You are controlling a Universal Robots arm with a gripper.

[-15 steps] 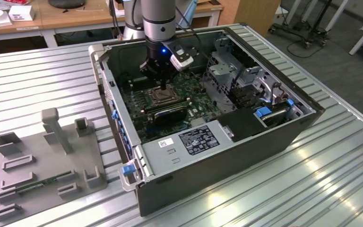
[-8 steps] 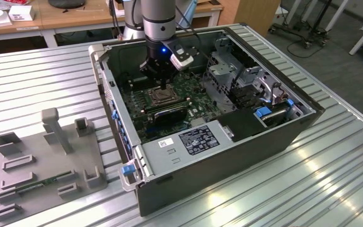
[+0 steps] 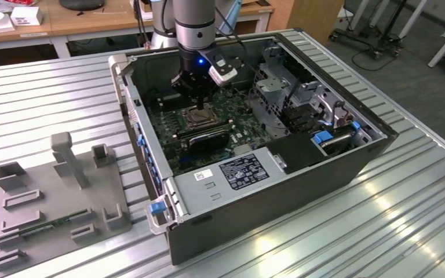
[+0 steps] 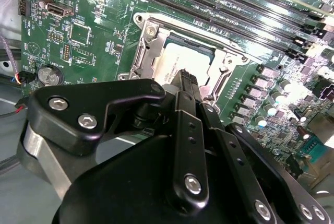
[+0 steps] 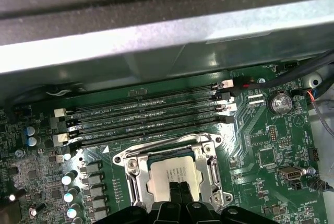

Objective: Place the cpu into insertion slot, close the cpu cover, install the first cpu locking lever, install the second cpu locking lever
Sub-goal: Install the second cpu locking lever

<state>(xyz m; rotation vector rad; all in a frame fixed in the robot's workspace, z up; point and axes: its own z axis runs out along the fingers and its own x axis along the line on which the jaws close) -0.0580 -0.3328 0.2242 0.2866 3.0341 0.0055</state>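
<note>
Lying flat in the insertion slot [image 5: 174, 174], the pale silvery cpu [image 5: 169, 174] shows through its metal frame; tool [image 4: 187, 78] fingers pressed together above

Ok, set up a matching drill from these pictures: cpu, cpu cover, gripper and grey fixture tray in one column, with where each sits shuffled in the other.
Things
1. cpu
2. cpu cover
3. gripper
4. grey fixture tray

Places
A. on the slatted table, outside the computer case
B. framing the chip's edges on the insertion slot
C. lying flat in the insertion slot
D. directly over the chip, fingertips together

Pairs: 1-C, 2-B, 3-D, 4-A
</note>
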